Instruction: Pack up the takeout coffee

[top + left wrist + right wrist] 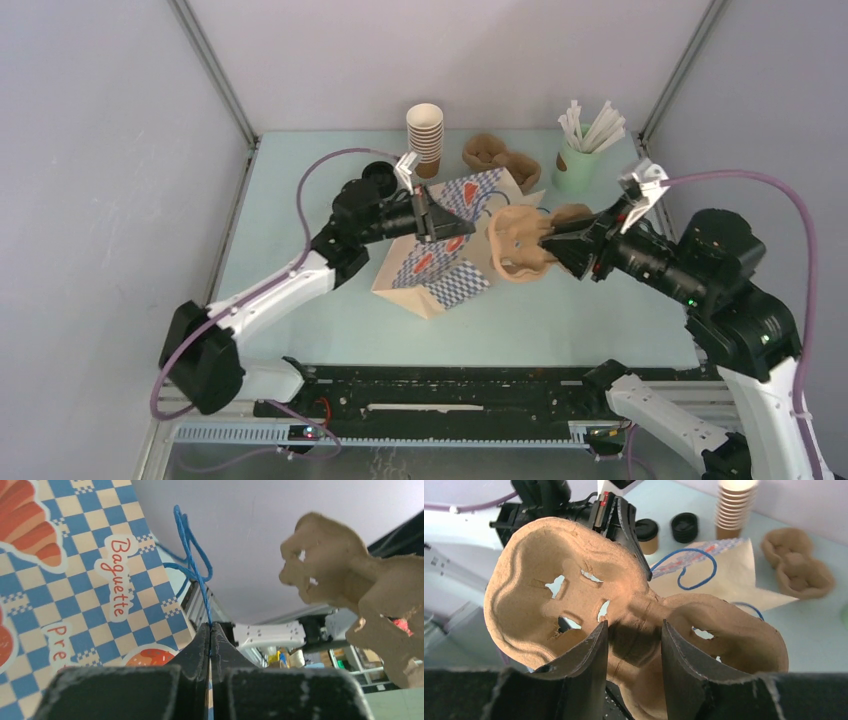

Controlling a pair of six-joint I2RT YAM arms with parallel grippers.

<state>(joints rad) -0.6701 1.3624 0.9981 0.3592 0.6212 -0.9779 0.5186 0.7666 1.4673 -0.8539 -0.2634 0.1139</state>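
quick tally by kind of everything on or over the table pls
pulp cup trays: 2, held tray in the right gripper, spare tray on the table
checkered paper bag: 1, handle pinched by the left gripper
stack of kraft cups: 1, cups uncounted
green cup of straws: 1
lidded brown cup: 1
black lid beside it: 1
total: 7

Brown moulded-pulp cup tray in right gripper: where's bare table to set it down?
Bare: the near strip between the blue-checked paper bag and the black base rail. Crowded: the back edge, with stacked kraft cups, a second pulp tray and green straw cup.
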